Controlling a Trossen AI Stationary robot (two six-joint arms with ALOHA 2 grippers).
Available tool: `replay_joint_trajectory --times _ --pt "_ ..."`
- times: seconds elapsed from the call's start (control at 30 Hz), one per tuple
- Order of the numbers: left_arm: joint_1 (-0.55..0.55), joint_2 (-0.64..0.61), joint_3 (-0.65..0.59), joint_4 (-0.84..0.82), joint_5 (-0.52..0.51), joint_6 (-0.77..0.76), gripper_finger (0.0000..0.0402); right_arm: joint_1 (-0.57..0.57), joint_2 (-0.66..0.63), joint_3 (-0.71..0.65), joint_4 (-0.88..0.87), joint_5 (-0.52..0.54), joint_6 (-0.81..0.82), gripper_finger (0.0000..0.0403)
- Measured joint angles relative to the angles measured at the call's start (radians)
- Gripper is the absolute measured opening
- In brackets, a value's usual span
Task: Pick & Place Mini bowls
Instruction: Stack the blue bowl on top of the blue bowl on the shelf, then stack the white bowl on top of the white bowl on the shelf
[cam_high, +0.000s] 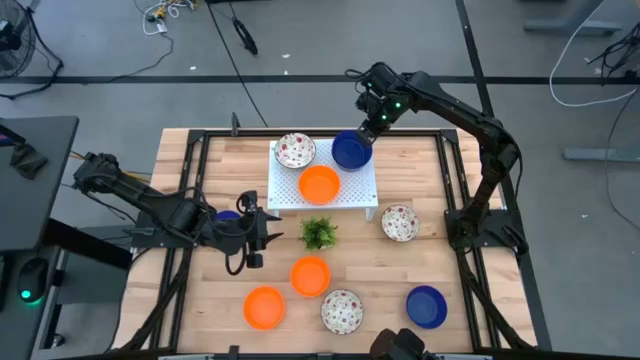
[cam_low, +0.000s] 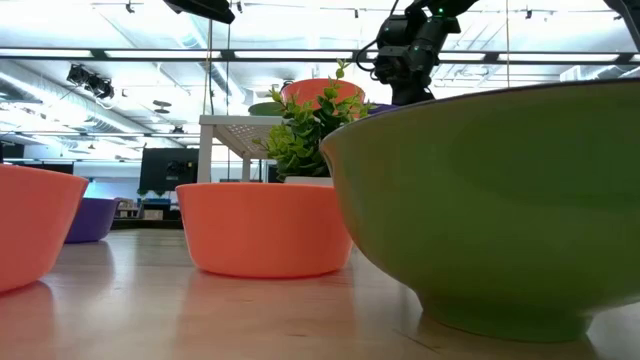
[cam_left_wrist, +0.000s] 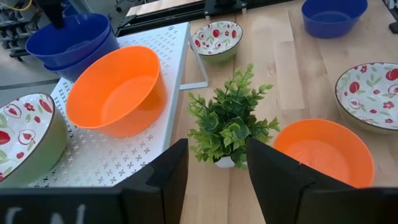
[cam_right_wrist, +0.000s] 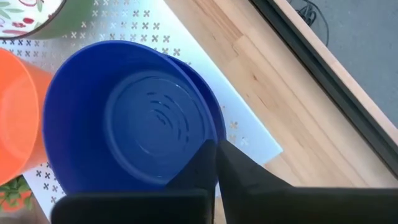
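Bowls lie scattered over the wooden table in the high view: on the white perforated rack at the table's 12 o'clock sit a speckled bowl, an orange bowl and a blue bowl, and the right gripper pinches the blue bowl's rim with its fingers almost together. A small green plant stands just at 6 o'clock of the rack; the left gripper rests at the plant's 9 o'clock, its fingers spread and holding nothing. The low view shows a large green-sided bowl up close, an orange bowl behind it and the right arm above the rack. From the left wrist, the plant shows between the spread fingers, with the orange bowl on the rack nearby. From the right wrist, the fingers close on the blue bowl's rim.
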Motion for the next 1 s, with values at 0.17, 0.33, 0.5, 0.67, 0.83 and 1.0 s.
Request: replay_joint_trajectory --times 0.17,0.33,0.5,0.67,0.83,1.0 --pt "0.0 0.0 0.0 0.0 0.0 0.0 0.0167 0.0 0.0 0.0 -0.006 0.0 -0.008 0.0044" --pt "0.0 0.0 0.0 0.0 0.0 0.0 0.0167 0.0 -0.004 -0.001 0.024 0.0 -0.027 0.0103" --pt "0.0 0.0 0.0 0.0 0.0 0.0 0.0167 0.0 -0.051 -0.001 0.061 0.0 -0.061 0.0153" --pt "0.0 0.0 0.0 -0.001 0.0 0.0 0.0167 0.07 -0.142 -0.002 0.043 0.014 -0.095 0.0165" --pt "0.0 0.0 0.0 -0.003 0.0 0.0 0.0167 0.263 -0.314 -0.154 0.149 0.088 -0.112 0.0151" --pt "0.0 0.003 0.0 0.028 0.0 0.0 0.0167 0.536 -0.548 -0.493 0.404 0.207 -0.035 0.0131"
